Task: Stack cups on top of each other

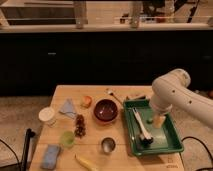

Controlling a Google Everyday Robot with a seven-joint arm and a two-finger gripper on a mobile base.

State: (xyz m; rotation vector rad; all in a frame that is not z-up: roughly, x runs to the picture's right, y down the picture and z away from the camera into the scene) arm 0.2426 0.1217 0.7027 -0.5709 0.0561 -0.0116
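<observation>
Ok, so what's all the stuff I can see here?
table: one, wooden, middle
white cup: one, white, left edge
green cup: one, pale green, front left
silver cup: one, shiny, front middle
bowl: one, dark red, centre
tray: one, green, right side
brush: one, white-handled, in tray
cloth: one, blue, beside white cup
sponge: one, blue, front-left corner
banana: one, yellow, front edge
orange thing: one, orange, left of bowl
berry-like bunch: one, dark red, beside green cup
arm: one, white, above tray
gripper: one, colour unclear, low over tray's right side

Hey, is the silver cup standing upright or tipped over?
Upright: the silver cup stands on the table, round mouth facing up. The gripper hangs over the green tray, away from it.
</observation>
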